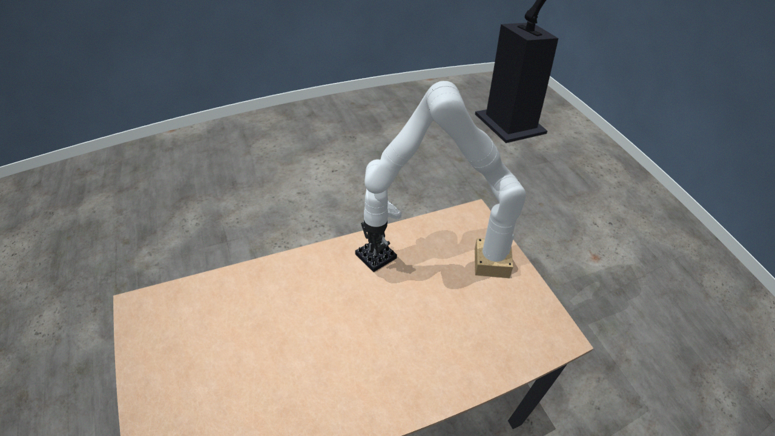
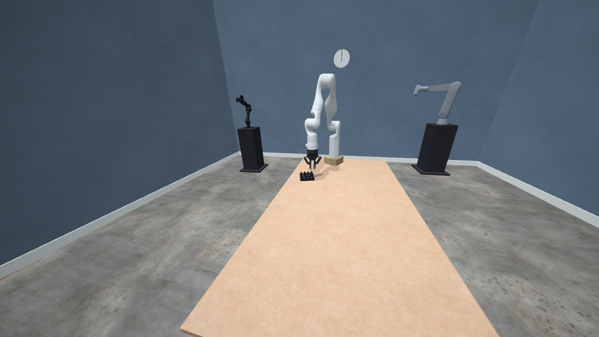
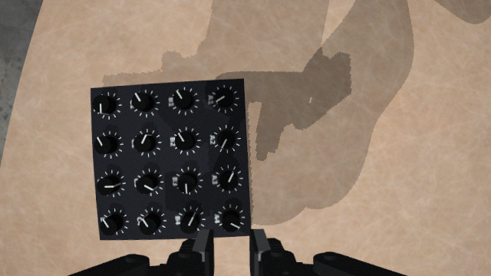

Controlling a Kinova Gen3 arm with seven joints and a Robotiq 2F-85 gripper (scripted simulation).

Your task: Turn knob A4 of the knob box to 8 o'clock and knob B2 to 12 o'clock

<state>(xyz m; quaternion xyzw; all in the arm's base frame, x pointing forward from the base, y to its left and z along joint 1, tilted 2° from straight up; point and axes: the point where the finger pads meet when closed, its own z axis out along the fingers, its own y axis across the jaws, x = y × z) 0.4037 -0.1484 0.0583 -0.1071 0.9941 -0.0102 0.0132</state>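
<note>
The black knob box (image 1: 375, 258) stands on the table near its far edge, also in the exterior view (image 2: 307, 176). In the wrist view the knob box (image 3: 170, 159) shows all its knobs, with row A as the right column. Knob A4 (image 3: 231, 221) is at the lower right, its white line pointing down-right. Knob B2 (image 3: 185, 140) has its line pointing up-left. My gripper (image 3: 232, 248) hangs above the box's A4 corner, clear of the knobs. Its fingers are narrowed to a knob-wide gap with nothing between them. It also shows in the top and exterior views (image 1: 375, 241) (image 2: 312, 164).
The arm's tan base block (image 1: 493, 259) stands on the table to the right of the box. The table's far edge runs just behind the box. Black pedestals (image 2: 252, 149) (image 2: 434, 148) with other arms stand on the floor, away from the table.
</note>
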